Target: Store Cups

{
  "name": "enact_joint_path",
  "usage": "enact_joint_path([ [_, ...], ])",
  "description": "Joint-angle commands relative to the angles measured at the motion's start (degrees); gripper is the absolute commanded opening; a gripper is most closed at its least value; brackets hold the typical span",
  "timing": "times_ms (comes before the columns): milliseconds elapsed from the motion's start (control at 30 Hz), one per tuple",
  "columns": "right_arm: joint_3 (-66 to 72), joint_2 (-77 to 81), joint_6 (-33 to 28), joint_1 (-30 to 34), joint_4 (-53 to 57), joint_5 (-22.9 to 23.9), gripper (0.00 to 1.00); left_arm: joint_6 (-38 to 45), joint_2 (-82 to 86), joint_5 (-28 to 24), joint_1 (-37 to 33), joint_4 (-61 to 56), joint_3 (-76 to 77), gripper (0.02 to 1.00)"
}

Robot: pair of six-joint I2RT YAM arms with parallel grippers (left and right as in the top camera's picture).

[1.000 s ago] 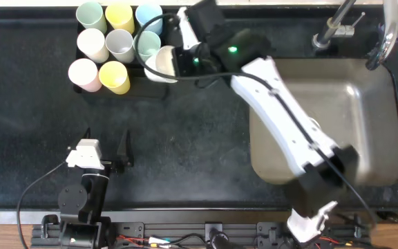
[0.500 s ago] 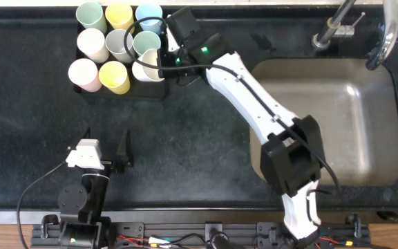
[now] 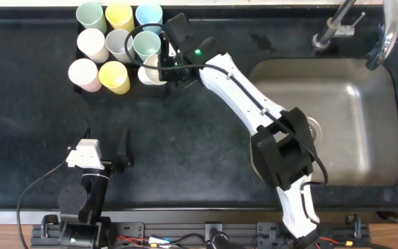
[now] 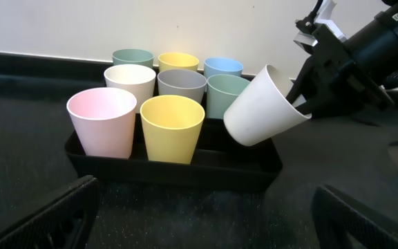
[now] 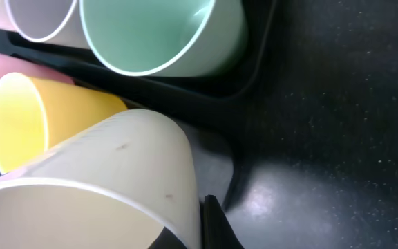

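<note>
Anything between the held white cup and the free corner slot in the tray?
Nothing visible. The right end effector holds the white cup tilted over the tray's empty corner, beside the yellow cup and green cup; that corner looks bare.

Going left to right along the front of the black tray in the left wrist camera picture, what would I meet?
Pink plastic cup → yellow plastic cup → tilted white plastic cup → right gripper, which holds the white one by its rim.

No readable text, seemingly no labels
</note>
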State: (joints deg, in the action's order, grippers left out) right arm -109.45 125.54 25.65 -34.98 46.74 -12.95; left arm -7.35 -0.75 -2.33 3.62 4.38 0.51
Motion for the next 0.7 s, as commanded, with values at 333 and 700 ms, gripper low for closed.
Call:
enact_joint_path([
  [333,-1.6,3.3,-0.2,-1.1,1.9,1.2,0.042,-0.4,0.6,0.3,-0.3,0.3,-0.1,1.0],
  [700,-1.6,3.5,-0.5,-1.4,2.1,2.0,0.406,-0.4,0.6,0.3,-0.3,0.3,-0.1,1.0],
])
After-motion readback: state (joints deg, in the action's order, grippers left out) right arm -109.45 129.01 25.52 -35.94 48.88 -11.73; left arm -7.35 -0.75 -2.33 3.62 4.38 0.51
